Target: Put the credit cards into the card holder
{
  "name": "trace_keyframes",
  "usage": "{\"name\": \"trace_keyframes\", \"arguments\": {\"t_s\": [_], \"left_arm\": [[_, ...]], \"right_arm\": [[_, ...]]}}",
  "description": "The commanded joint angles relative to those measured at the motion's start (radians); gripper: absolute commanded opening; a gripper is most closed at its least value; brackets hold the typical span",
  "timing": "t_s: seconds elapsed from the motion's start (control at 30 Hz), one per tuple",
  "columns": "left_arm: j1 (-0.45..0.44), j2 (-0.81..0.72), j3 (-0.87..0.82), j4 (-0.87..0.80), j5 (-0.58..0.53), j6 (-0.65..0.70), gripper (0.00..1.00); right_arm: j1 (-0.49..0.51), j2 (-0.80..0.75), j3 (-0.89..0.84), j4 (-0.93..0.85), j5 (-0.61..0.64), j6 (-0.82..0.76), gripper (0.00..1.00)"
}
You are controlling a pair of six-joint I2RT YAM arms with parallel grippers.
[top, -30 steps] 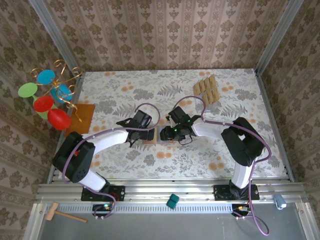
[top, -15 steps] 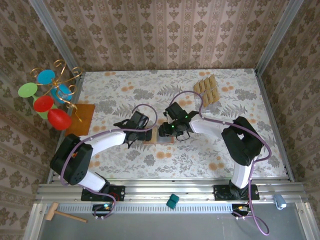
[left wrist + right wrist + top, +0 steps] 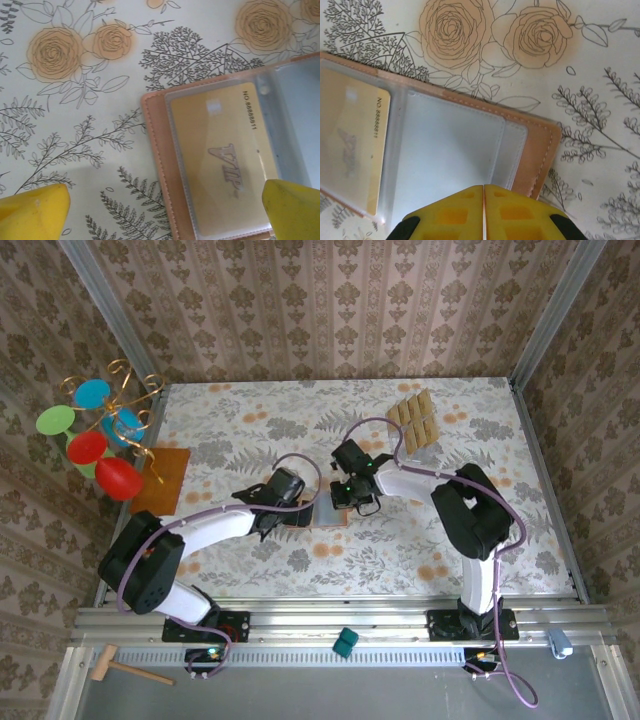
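The card holder (image 3: 326, 512) lies open on the flowered table between my two grippers, grey lining up. One tan credit card (image 3: 220, 150) marked VIP sits in its clear left pocket, also seen in the right wrist view as a card (image 3: 350, 145). My left gripper (image 3: 165, 220) is open, its yellow fingertips (image 3: 30, 212) straddling the holder's left edge (image 3: 155, 150). My right gripper (image 3: 484, 200) is shut with nothing between its fingers, hovering over the grey right pocket (image 3: 450, 155). Several more credit cards (image 3: 415, 418) lie in rows at the back right.
An orange-brown mat (image 3: 165, 476) lies at the left edge under a gold wire stand with coloured discs (image 3: 100, 435). A teal block (image 3: 345, 643) and a wooden mallet (image 3: 125, 668) rest on the front rail. Patterned walls enclose the table.
My right gripper has closed and drawn slightly back toward the far side of the holder. The left gripper has stayed open and shifted a little nearer to the holder.
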State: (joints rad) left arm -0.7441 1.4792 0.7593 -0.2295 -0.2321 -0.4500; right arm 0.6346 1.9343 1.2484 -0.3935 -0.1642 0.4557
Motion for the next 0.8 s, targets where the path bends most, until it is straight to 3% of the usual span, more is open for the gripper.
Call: {"name": "trace_keyframes", "arguments": {"t_s": [0.0,0.77], "left_arm": [[-0.017,0.013,0.01,0.018,0.002,-0.011,1.0],[-0.08,0.137,0.06,0.068,-0.015,0.016,1.0]], "right_arm": [[0.0,0.034,0.038,-0.018,-0.011,-0.02,0.1],[0.011,0.057,0.016,0.033,-0.052,0.006,0.1]]}}
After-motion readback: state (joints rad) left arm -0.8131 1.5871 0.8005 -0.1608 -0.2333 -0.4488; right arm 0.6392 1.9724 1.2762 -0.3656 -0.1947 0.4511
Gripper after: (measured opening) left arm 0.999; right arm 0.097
